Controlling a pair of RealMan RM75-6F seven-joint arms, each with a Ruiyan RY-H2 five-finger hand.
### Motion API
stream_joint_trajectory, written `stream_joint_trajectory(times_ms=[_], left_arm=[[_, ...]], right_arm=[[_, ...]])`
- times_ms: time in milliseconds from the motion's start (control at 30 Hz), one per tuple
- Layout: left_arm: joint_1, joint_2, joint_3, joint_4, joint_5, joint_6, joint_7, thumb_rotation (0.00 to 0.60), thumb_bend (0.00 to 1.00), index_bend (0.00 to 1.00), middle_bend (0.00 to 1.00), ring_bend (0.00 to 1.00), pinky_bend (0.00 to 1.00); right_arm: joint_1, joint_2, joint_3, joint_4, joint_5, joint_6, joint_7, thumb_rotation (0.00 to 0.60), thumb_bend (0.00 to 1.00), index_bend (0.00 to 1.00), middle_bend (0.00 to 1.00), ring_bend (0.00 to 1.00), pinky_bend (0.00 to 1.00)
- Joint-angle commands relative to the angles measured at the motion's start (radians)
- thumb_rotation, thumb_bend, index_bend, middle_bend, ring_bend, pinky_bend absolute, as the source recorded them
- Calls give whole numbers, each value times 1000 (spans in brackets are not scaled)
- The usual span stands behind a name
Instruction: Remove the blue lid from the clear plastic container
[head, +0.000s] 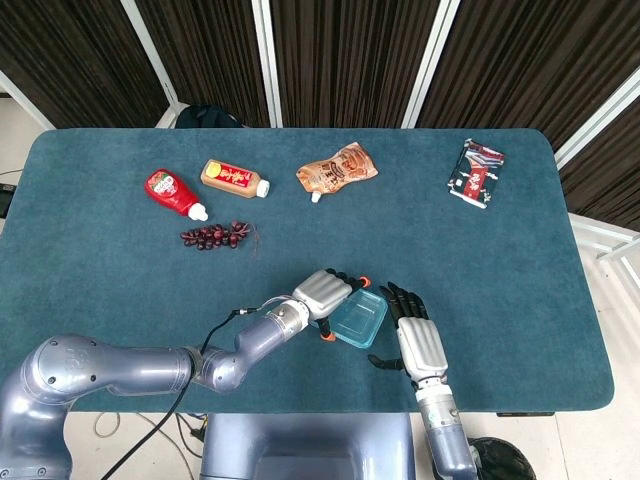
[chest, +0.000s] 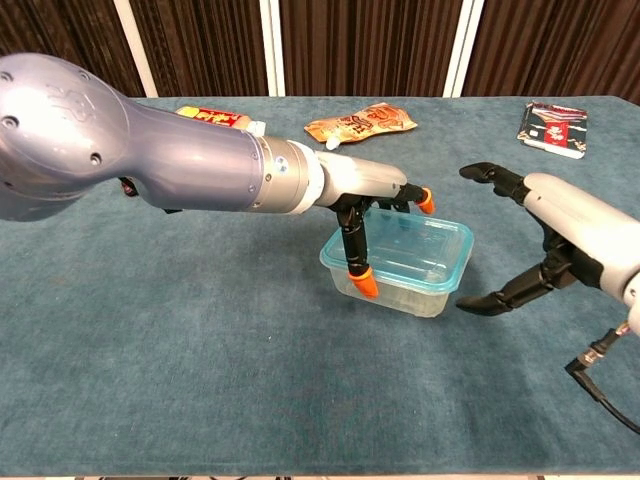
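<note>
The clear plastic container (head: 362, 322) (chest: 405, 283) stands near the table's front edge with its blue lid (chest: 418, 241) on top. My left hand (head: 322, 291) (chest: 362, 194) holds its left end, orange-tipped fingers (chest: 424, 198) against the far wall and the thumb pressed against the near wall. Just right of the container my right hand (head: 413, 338) (chest: 541, 238) is open, fingers spread above and thumb low. It is close to the container's right end but not touching it.
Along the far side of the table (head: 520, 300) lie a red ketchup bottle (head: 172, 192), an orange sauce bottle (head: 233, 178), a bunch of dark grapes (head: 213, 236), an orange pouch (head: 338, 169) and a snack packet (head: 476, 172). A cable (chest: 600, 385) trails from my right wrist.
</note>
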Motion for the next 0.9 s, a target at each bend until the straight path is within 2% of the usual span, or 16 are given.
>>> stream_joint_trajectory(times_ms=[33, 567, 900], left_arm=[[-10, 10, 7, -10, -15, 2, -4, 600, 30, 88, 249, 249, 413], [-46, 30, 47, -42, -50, 16, -8, 600, 29, 88, 252, 249, 413], [-59, 23, 58, -39, -56, 37, -25, 600, 30, 88, 251, 249, 413]], right_arm=[[5, -10, 5, 6, 11, 4, -8, 600, 171, 0, 0, 0, 0], [19, -30, 23, 13, 50, 12, -14, 600, 170, 0, 0, 0, 0], [21, -27, 14, 15, 59, 17, -10, 600, 170, 0, 0, 0, 0]])
